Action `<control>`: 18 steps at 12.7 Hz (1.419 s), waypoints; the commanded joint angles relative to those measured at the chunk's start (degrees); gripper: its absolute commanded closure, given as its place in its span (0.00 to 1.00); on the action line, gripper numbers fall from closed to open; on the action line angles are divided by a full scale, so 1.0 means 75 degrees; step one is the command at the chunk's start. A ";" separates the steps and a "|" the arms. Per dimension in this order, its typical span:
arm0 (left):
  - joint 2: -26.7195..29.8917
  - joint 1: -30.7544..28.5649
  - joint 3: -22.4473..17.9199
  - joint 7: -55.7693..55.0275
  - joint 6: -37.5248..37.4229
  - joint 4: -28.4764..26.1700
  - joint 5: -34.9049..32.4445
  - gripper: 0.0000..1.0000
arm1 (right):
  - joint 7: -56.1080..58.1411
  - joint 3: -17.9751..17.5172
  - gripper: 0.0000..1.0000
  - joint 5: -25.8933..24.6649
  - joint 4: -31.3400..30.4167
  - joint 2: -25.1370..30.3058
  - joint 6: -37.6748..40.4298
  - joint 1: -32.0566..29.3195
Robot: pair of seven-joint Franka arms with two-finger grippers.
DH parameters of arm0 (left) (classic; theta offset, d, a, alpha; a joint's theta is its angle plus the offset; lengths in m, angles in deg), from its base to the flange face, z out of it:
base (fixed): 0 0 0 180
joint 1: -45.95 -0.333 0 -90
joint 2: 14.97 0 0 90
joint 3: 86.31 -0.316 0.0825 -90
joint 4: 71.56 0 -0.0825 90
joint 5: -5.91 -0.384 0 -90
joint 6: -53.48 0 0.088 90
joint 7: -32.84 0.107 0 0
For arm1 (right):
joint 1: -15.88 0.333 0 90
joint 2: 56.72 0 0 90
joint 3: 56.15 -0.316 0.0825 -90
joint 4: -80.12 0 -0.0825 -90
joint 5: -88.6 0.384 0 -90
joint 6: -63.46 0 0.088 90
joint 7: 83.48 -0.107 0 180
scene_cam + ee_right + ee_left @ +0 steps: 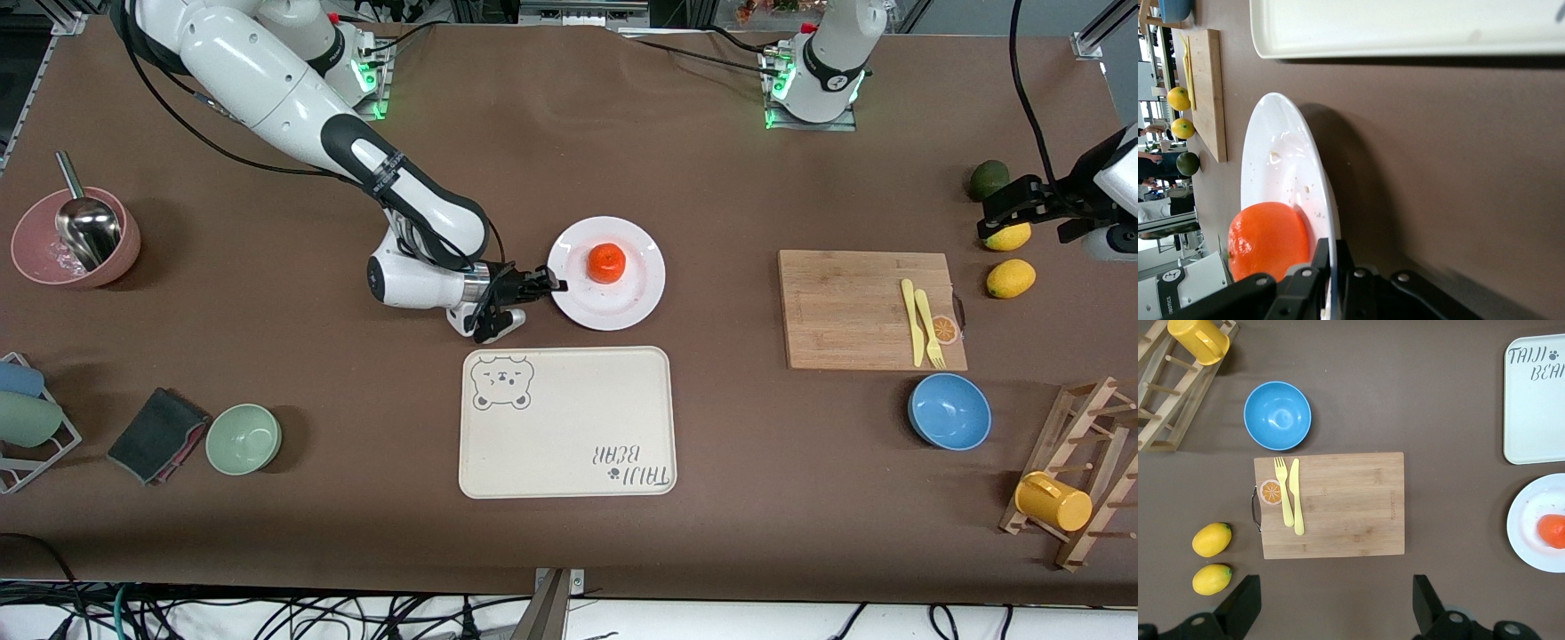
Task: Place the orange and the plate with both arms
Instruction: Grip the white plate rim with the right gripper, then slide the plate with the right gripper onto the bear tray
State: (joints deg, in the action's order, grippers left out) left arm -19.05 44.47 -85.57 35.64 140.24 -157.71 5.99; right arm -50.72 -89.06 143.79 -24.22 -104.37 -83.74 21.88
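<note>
The white plate (622, 298) lies mid-table, just farther from the front camera than the bear-print tray. The orange (606, 263) sits on the plate. My right gripper (556, 285) reaches in at a slant and is shut on the plate's rim at the edge toward the right arm's end. In the right wrist view the rim (1333, 267) is pinched between the fingers, with the orange (1268, 240) right beside them. My left gripper (1022, 206) is open and empty, up over the lemons at the left arm's end. The left wrist view shows the plate (1531, 520) and orange (1553, 530) at its edge.
The cream bear-print tray (566, 420) lies nearer the front camera than the plate. A wooden cutting board (867, 307) holds a yellow knife and fork. Beside it are a blue bowl (949, 411), two lemons (1010, 278) and a dark green fruit (988, 178). A pink bowl (76, 240) and green bowl (244, 437) stand at the right arm's end.
</note>
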 commanded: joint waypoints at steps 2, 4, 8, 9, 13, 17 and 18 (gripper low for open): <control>0.0088 -0.0002 -0.0004 0.0095 0.0046 0.0037 0.0213 0.00 | 0.0180 -0.0076 1.00 0.0119 0.0515 0.0142 0.0581 -0.0144; 0.0088 -0.0014 -0.0004 0.0095 0.0046 0.0037 0.0213 0.00 | 0.0121 -0.0064 1.00 0.0119 0.0972 0.0143 0.1154 -0.0354; 0.0088 -0.0037 -0.0004 0.0083 0.0046 0.0037 0.0224 0.00 | 0.0110 0.0227 1.00 0.0060 0.2271 -0.0323 0.1673 -0.0754; 0.0088 -0.0038 -0.0016 0.0095 0.0046 0.0037 0.0213 0.00 | 0.0110 0.0345 1.00 0.0014 0.2704 -0.0570 0.1696 -0.0731; 0.0088 -0.0026 -0.0004 0.0095 0.0057 0.0037 0.0213 0.00 | 0.0017 0.0474 1.00 -0.0022 0.4510 -0.1918 0.1650 -0.0381; 0.0076 -0.0026 -0.0004 0.0083 0.0057 0.0037 0.0225 0.00 | -0.0207 0.1353 1.00 -0.0010 0.5227 -0.2341 0.1405 0.0358; 0.0076 -0.0026 -0.0004 0.0083 0.0057 0.0037 0.0225 0.00 | -0.0207 0.1504 1.00 -0.0010 0.5240 -0.2400 0.1218 0.0441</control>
State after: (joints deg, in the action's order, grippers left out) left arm -19.03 44.54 -85.52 35.64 140.49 -157.47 5.99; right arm -51.12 -79.48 143.73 11.49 -120.36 -73.26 23.04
